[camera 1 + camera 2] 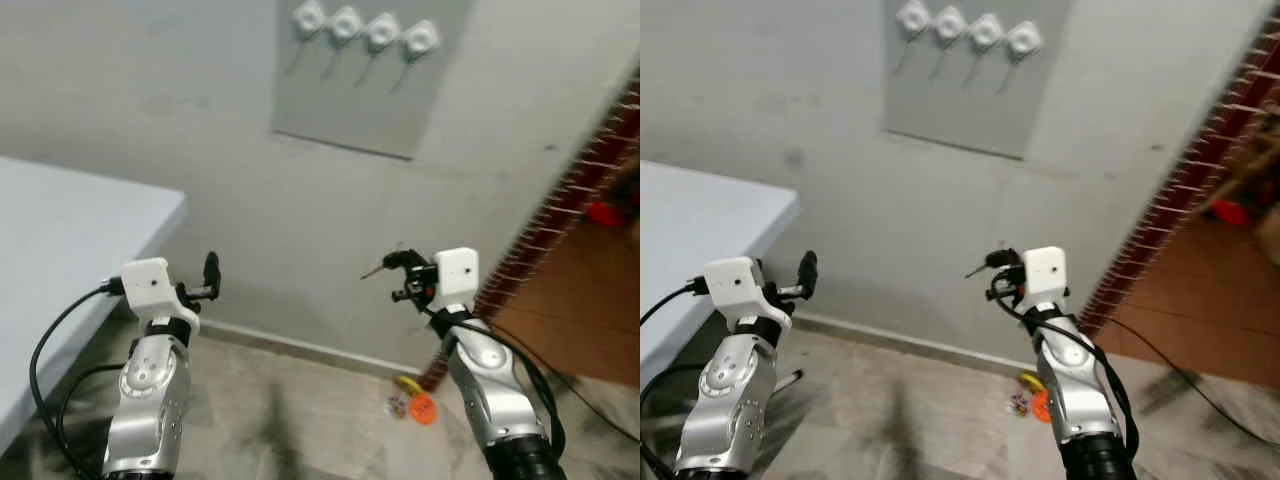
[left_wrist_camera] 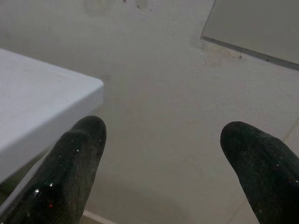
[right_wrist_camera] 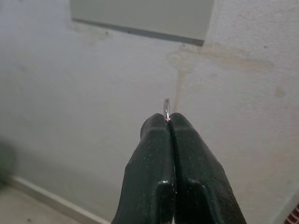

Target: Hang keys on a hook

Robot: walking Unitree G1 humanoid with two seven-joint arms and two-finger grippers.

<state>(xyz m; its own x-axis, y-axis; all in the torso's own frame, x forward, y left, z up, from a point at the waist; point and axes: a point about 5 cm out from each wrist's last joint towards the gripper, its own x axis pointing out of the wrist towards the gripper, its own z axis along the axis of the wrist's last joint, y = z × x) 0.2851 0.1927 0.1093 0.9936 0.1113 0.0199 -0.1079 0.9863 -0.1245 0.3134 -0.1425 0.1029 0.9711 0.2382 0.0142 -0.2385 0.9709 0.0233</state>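
Note:
Four white hooks (image 1: pixel 365 30) sit in a row at the top of a grey panel (image 1: pixel 350 115) on the wall ahead. My right gripper (image 1: pixel 399 262) is raised in front of the wall, well below and slightly right of the panel. It is shut on a thin metal piece (image 3: pixel 166 107) that pokes out past its fingertips; how much of the keys it holds is hidden. My left gripper (image 1: pixel 210 271) is held up at the same height near the table corner, open (image 2: pixel 163 135) and with nothing between its fingers.
A white table (image 1: pixel 60 230) stands on my left, its corner close to the left arm. Small orange and yellow items (image 1: pixel 415 405) lie on the floor by the wall. At the right, a doorway with a red-brown edge (image 1: pixel 560 215) opens onto a brown floor.

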